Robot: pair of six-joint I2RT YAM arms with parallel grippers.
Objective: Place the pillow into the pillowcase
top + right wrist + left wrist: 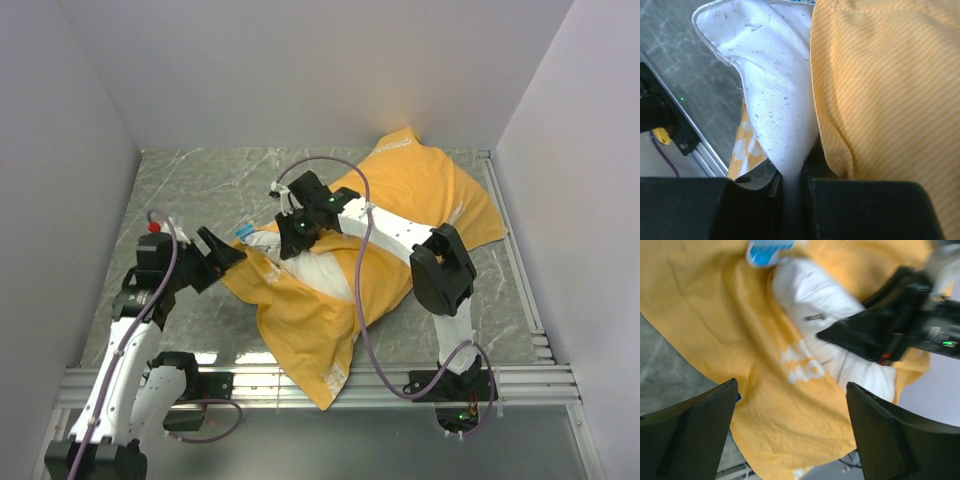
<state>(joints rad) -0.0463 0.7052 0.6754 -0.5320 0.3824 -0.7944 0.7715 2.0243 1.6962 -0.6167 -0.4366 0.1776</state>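
One fold of the pillow (771, 75) is pinched in my right gripper (790, 176), mid tabletop (200, 180), to stuff the pillowcase (425, 190); my left gripper (228, 254) hangs spread beside.

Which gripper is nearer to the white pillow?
Right. The right gripper pinches the pillow; the left gripper hangs open beside the pillowcase, apart from the pillow.

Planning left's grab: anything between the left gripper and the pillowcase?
Nothing visible. The left gripper is open right at the pillowcase's left edge, with orange cloth showing between its fingers. The right gripper sits farther in, pinching the pillow.
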